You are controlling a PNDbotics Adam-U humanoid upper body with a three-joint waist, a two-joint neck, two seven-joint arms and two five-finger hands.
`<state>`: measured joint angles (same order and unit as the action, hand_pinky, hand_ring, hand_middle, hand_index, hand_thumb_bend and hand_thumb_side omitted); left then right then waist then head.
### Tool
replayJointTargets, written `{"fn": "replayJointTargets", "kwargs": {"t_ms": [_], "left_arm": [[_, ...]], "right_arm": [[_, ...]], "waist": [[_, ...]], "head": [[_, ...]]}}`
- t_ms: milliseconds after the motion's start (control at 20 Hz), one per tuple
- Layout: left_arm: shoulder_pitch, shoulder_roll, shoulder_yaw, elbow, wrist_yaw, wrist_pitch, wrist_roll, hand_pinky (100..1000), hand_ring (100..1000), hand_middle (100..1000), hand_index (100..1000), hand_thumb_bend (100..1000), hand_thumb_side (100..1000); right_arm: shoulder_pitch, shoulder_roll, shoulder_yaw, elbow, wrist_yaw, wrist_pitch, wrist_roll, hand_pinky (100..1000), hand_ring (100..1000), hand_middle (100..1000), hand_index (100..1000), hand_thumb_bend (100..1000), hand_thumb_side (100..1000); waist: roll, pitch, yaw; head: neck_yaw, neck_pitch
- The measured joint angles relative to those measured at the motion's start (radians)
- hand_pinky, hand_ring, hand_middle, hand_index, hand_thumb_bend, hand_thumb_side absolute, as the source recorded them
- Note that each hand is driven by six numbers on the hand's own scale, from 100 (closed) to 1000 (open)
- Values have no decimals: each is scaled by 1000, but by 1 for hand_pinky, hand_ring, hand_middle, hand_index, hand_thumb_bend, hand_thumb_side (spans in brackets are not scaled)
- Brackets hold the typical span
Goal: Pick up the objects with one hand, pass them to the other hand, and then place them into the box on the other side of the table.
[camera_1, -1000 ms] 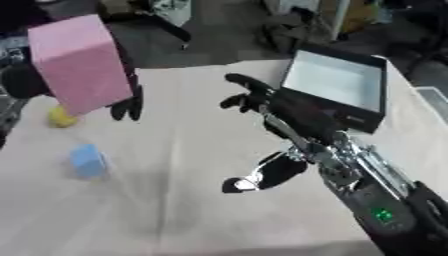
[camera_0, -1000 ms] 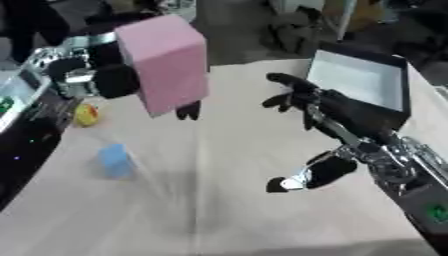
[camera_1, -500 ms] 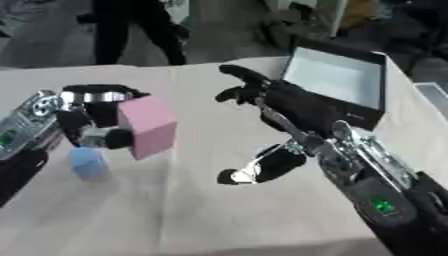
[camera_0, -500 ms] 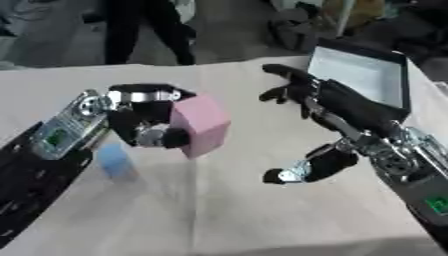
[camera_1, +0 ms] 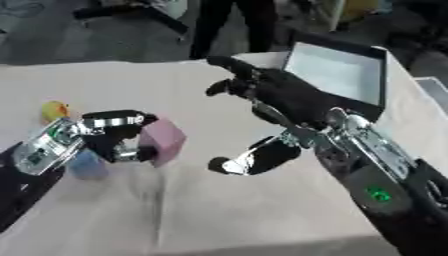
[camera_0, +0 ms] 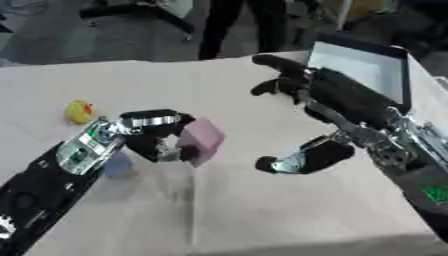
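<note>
In L hand (camera_0: 156, 141) fingers, pink block (camera_0: 202, 139)

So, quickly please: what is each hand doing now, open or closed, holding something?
Left hand: closed on the pink block.
Right hand: open, fingers spread, holding nothing.

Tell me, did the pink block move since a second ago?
Yes. The left hand has carried the pink block down, from high above the yellow toy to lower above the tablecloth, toward the open right hand.
</note>
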<state>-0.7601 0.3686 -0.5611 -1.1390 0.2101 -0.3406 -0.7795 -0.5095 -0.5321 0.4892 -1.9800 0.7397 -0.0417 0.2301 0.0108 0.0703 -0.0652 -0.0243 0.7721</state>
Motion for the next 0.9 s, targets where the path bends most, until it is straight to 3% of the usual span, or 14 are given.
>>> {"fn": "replayJointTargets", "kwargs": {"t_ms": [500,900], "left_arm": [[-52,-39,3,-56,98,71,-71,620,510,465,640,100,595],[-59,-44,-50,-148,135,110,-109,621,513,467,642,100,610]], "right_arm": [[-26,-1,20,0,7,-40,25,543,746,1000,852,415,615],[-37,-9,23,0,4,-61,40,576,755,1000,886,359,690]], "waist": [[0,7,11],[1,9,12]], "head": [[-5,0],[-12,0]]}}
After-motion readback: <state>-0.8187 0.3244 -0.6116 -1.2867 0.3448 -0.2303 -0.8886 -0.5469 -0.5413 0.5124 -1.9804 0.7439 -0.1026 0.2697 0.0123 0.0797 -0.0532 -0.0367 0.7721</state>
